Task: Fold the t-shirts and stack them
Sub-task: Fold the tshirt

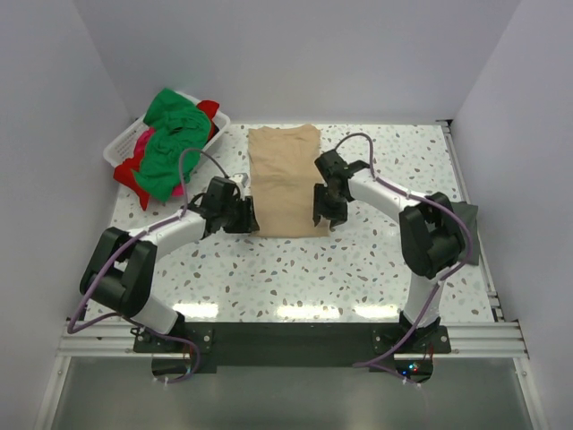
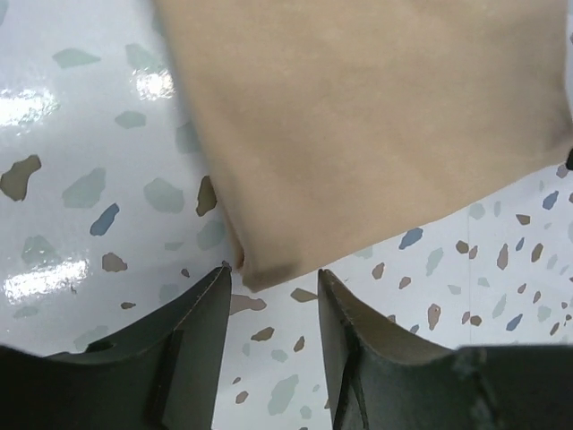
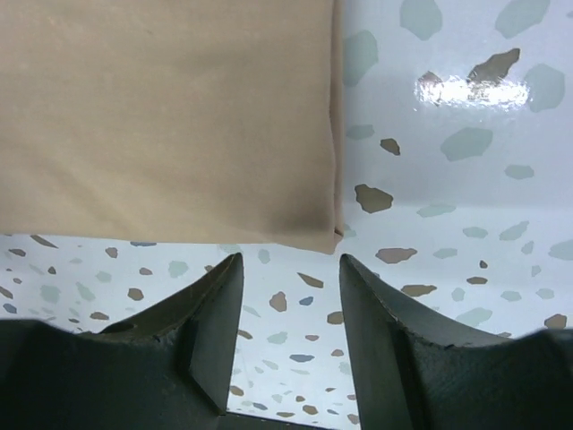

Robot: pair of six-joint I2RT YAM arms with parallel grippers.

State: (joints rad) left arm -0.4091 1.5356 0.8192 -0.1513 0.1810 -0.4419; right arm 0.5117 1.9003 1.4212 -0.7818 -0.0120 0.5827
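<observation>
- Two sets of fingers, both mine, hover low over the table [image 1: 358, 260], one at each near corner of the tan t-shirt [image 1: 285, 179].
- My left fingers [image 2: 208, 313] stand moderately apart with nothing between them. The shirt's near-left corner lies just ahead of their tips, ungripped.
- My right fingers [image 3: 219, 305] are likewise parted and empty. The near-right corner lies flat on the table just beyond them.
- Beside my right arm, at the table's right edge, lies a dark grey cloth [image 1: 466, 219]. I judge it to be another shirt, but I cannot tell whether it is folded.
- Mid-table, the tan t-shirt lies as a long, narrow rectangle running away from me, smooth and flat. I judge it partly folded: the sides look turned in, and the fold across its length is not yet done.
- Farthest off, at the far-left corner, the white basket [image 1: 121, 152] holds a crumpled heap: a green t-shirt [image 1: 170, 143], a red t-shirt [image 1: 208, 109] and a pink t-shirt [image 1: 143, 139], spilling over the rim.
- No stack shows anywhere, so I judge most of the job remains.
</observation>
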